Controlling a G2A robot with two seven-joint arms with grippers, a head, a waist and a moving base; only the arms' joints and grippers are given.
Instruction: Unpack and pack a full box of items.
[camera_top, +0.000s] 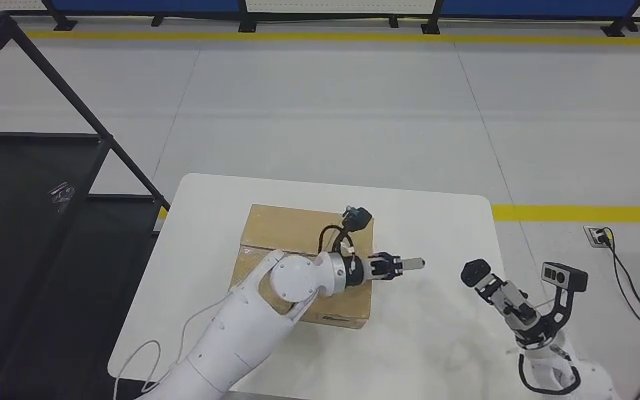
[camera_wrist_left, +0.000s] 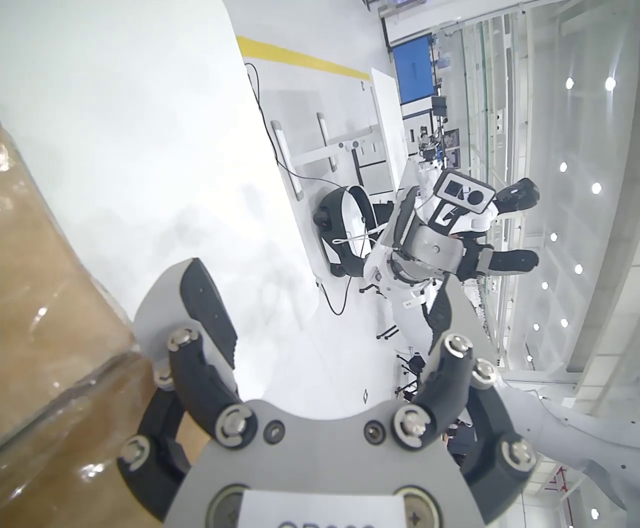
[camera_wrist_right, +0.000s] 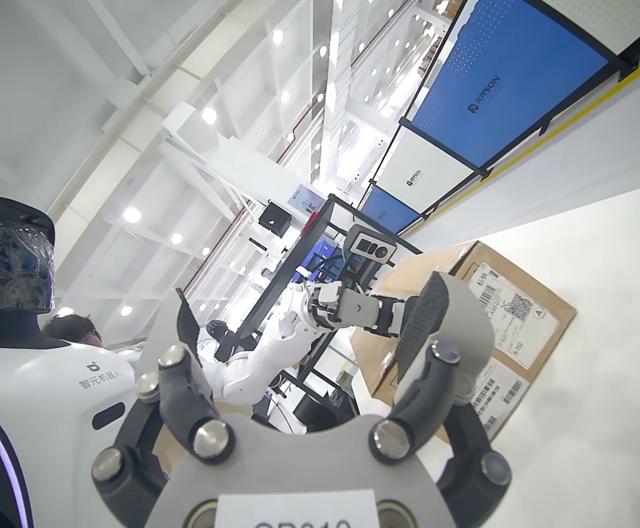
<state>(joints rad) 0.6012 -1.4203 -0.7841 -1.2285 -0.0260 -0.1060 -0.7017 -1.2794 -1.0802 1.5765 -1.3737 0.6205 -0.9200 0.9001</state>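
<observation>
R gripper (camera_top: 478, 272) (camera_wrist_right: 307, 300) hangs above the near-right part of the white rectangular table (camera_top: 430, 340), close to its right edge, pointed toward the box. Its fingers are spread wide w/ nothing btwn them.

L gripper (camera_top: 415, 264) (camera_wrist_left: 325, 295) is held level just past the right-hand edge of the brown cardboard box (camera_top: 290, 225), over bare tabletop. The L forearm crosses above the box top. Its black-padded fingers (camera_wrist_left: 210, 305) also stand well apart and hold nothing. The two grippers face each other, near but not touching.

The box sits approx mid-table, a bit left of centre, flaps shut. Clear tape (camera_wrist_left: 65, 395) runs over the top edge nearest the L gripper. White printed labels (camera_wrist_right: 505, 310) are on the side facing the R gripper.

Beyond the table is pale grey floor w/ a yellow line (camera_top: 565, 212) off to the right. A black metal rack (camera_top: 40, 250) stands at the left, and blue panels (camera_top: 140, 5) run along the far side.
</observation>
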